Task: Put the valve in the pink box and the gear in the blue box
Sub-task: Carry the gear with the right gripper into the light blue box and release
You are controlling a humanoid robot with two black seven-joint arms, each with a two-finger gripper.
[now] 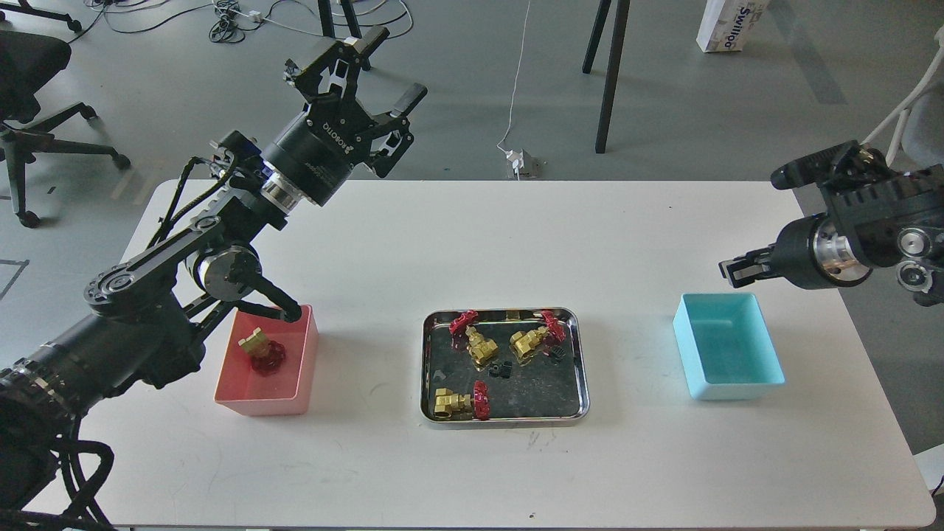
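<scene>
Tray (582, 369): 3 valves, nearest the pink box (306, 372) at (461, 402); gears (504, 369) at centre.
Pink box: 1 valve.
Blue box (767, 354): nothing visible inside.
Left gripper (372, 63): jaws wide, nothing held, raised beyond the table's far edge.
Right gripper (807, 168): jaws nearly closed, above the blue box's far side.
Gears lie left of the right gripper, roughly midway between both arms.

Three valves (483, 346) in steel tray (579, 365)
</scene>
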